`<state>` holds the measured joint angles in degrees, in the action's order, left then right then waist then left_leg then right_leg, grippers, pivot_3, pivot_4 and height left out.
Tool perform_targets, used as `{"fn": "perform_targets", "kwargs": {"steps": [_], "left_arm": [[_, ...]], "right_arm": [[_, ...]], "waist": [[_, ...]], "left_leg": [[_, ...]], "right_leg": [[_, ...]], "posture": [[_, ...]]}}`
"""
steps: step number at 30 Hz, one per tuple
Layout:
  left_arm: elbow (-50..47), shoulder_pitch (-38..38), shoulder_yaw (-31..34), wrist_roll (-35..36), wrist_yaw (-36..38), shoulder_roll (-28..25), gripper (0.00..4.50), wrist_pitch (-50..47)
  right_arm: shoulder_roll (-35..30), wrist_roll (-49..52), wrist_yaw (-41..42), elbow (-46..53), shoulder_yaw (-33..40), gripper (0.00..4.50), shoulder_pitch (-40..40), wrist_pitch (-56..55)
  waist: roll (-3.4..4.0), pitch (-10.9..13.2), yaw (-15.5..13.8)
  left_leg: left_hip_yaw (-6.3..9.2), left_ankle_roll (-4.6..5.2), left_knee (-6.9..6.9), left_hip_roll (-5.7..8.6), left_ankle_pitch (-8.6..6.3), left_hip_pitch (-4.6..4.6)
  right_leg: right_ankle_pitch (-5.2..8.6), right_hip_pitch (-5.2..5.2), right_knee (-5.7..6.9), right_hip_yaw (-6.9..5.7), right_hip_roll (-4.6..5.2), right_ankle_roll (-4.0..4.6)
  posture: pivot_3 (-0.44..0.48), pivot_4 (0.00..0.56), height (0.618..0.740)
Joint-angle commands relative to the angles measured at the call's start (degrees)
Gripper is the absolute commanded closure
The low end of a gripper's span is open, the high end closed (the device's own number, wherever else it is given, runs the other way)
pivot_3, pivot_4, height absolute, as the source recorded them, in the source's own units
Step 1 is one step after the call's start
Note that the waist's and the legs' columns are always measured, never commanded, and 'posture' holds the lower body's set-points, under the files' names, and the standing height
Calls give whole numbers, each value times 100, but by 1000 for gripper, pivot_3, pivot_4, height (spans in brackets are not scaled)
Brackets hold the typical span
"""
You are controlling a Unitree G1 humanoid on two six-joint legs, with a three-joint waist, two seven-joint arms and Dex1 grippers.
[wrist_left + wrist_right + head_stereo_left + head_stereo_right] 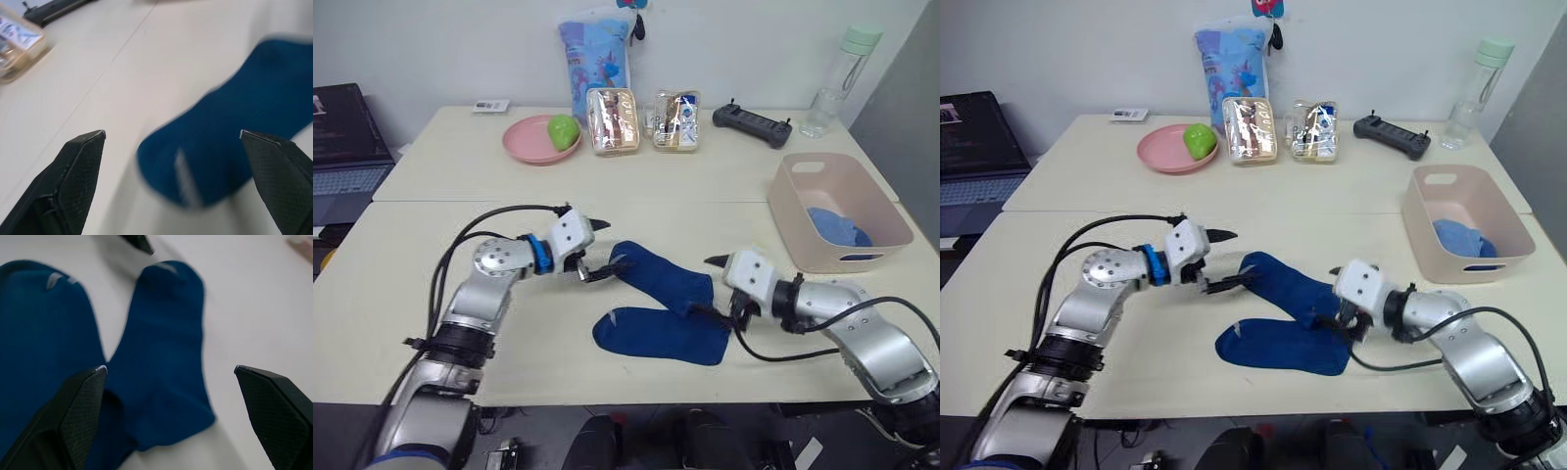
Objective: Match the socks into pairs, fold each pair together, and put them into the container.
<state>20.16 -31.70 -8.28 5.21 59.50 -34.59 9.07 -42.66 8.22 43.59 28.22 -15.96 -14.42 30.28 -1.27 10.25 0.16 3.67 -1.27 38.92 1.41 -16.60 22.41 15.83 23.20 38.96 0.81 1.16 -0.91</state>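
We see two blue socks (666,304) overlapped mid-desk, left of the container (837,211), flanked by both wide-open pincers: left pincer (597,250) at one sock's toe, right pincer (720,289) at the overlap.

Both arms are made of rounded silver metal segments with black joints, and loose black cables run along them. The left arm has a blue ring before its white boxy wrist block. Each white block carries the left gripper (596,249) or right gripper (714,288), with pointed black fingers (78,169) of fine mesh texture.
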Motion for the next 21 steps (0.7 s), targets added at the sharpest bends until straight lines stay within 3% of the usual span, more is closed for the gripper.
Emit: {"fn": "perform_targets", "kwargs": {"steps": [1, 6, 12, 15, 21], "left_arm": [[450, -38, -162, -327, 190, -125, 48, 1239], [1327, -317, -352, -833, -98, 37, 48, 2073], [2239, -806, -709, -1504, -547, 421, 48, 2436], [2618, -1017, -803, -1711, -713, 477, 634, 2592], [2956, -1138, -816, -1568, -572, 557, 2447, 2756]], "right_arm": [[-203, -495, 107, -19, -218, 0, 30, -537], [-179, -1008, 142, -293, -487, 0, -57, -1058], [46, -1273, 145, -672, -479, 0, -254, -1323], [79, -1375, 176, -827, -482, 0, -274, -1482], [396, -1203, 100, -950, -265, 0, -353, -1605]], "waist": [[0, 0, -29], [-1, 0, -28], [0, -4, -39], [-1, -8, -41], [0, -8, -2]], "left_leg": [[1, 0, 2, 2, 0, 4], [1, 1, 5, 6, 0, 2], [6, 6, 6, 9, 3, -3], [5, 7, 6, 14, 4, -4], [3, 7, 6, 9, 4, -7]], "right_leg": [[0, 1, -2, -1, 3, 0], [-2, 1, 4, -2, 5, -3], [-7, -6, 10, -7, 0, -11], [-8, -7, 9, -5, 1, -13], [-8, -6, 13, -4, 0, -13]], "posture": [[0, 150, 740], [0, 150, 740], [0, 150, 740], [0, 150, 740], [0, 150, 740]]}}
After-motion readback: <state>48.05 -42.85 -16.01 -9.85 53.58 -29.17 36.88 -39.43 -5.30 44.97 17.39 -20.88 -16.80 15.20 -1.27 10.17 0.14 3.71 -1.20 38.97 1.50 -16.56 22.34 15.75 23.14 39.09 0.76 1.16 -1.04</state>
